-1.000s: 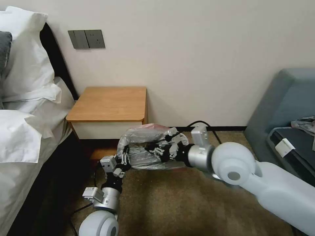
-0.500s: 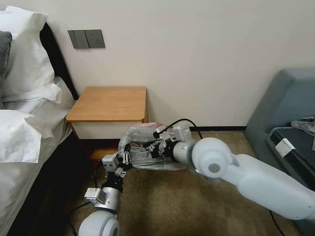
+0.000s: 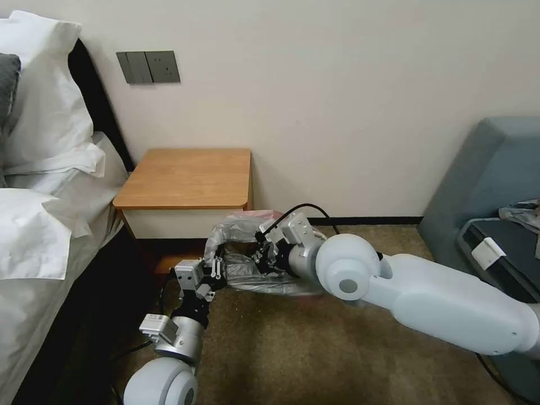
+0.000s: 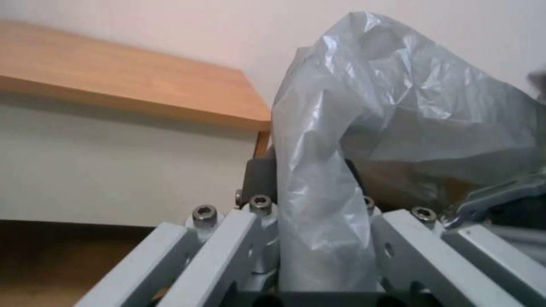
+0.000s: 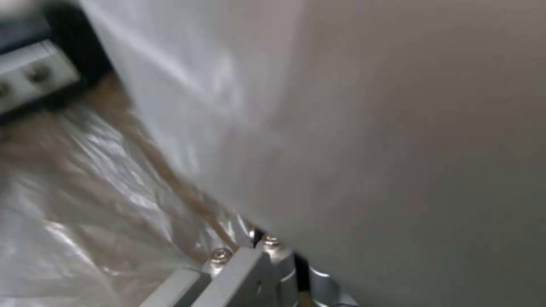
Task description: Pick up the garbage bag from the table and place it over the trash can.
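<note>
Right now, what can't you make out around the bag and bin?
- Trash can: head view, the garbage bag covers it; rim and fit unreadable.
- Right tool: its tips are buried in the plastic; the right wrist view is smeared.
- Left tool: shut on the bag; pinkish trash can mostly hidden.

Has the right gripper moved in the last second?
Yes. The right gripper has shifted left toward the table, further across the garbage bag. The left gripper stays on the bag's left side.
</note>
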